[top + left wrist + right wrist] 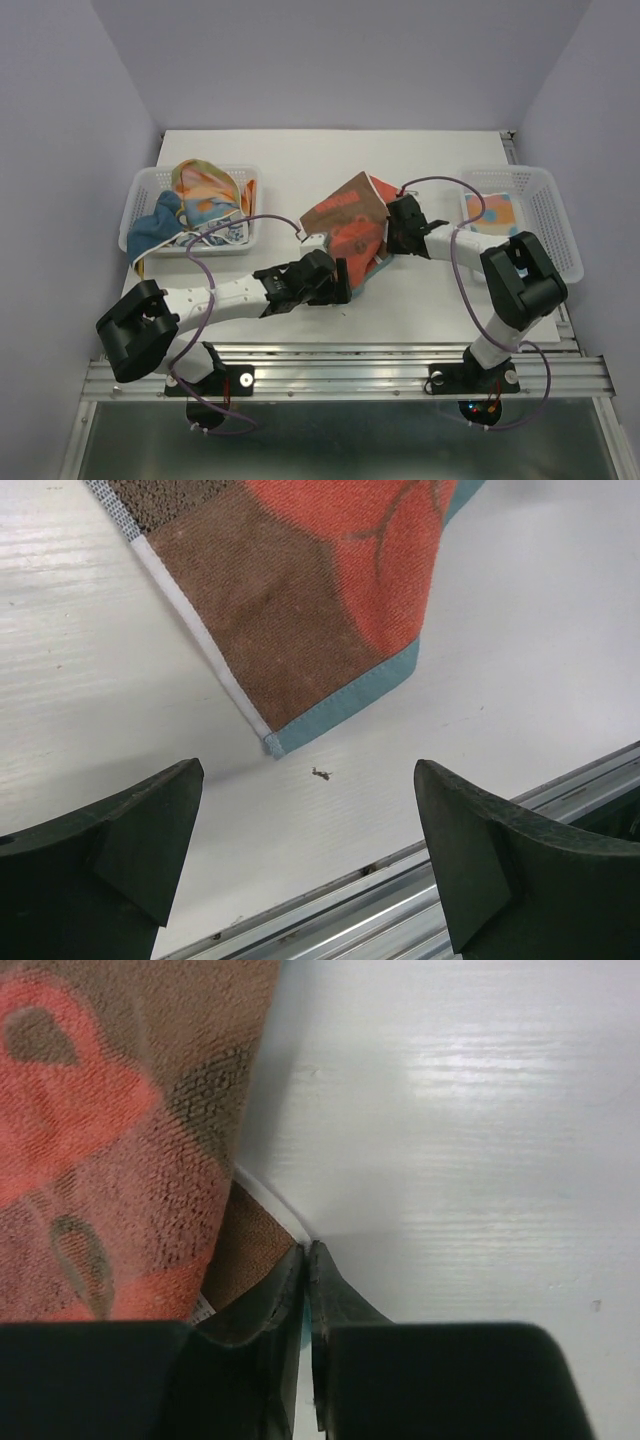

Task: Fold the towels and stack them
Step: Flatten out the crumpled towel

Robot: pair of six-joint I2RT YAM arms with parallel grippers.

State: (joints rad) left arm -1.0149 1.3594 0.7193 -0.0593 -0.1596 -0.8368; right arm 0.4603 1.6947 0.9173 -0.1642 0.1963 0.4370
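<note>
That brown-and-red terry towel (350,225), sprawled mid-tabletop (420,300), looks light and floppy, best taken by hems and corners: the right claw (307,1250) is pinching its edge, while the left claw (308,775) gapes wide just short of its teal-hemmed corner (272,742).

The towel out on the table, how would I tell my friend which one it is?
Find the white table, then look between the left basket and the right basket. In the middle sits one towel, pinched at its edge by the right gripper. It is the only one outside a basket, brown with red shapes and a teal border.
</note>
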